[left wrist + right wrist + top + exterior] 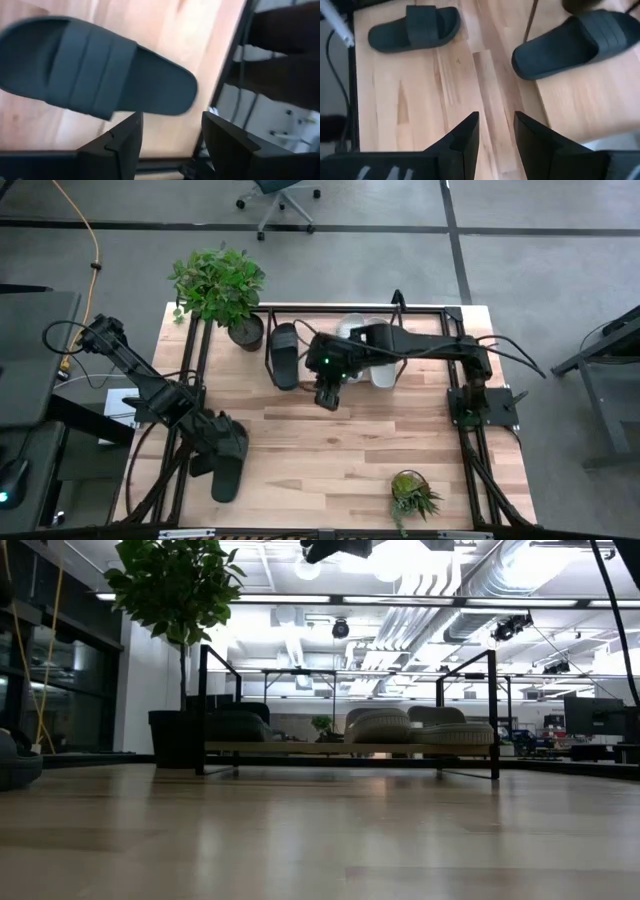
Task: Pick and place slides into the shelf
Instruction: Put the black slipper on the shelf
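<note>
One black slide (225, 475) lies sole-down on the table near its left front; it also shows in the left wrist view (95, 75). My left gripper (230, 448) (172, 135) hangs open well above the table beside that slide, touching nothing. The shelf (330, 310) stands along the far edge. A second black slide (283, 355) (575, 42) rests on its board, and two light grey slides (385, 372) (380, 725) rest beside it, partly hidden by my right arm. My right gripper (328, 395) (496, 127) hovers open over bare table in front of the shelf.
A large potted plant (220, 285) stands at the table's far left corner beside the shelf. A small plant (410, 495) sits near the front right. Black frame tubing (180, 480) runs along the table's left side. Bare wood lies between the two grippers.
</note>
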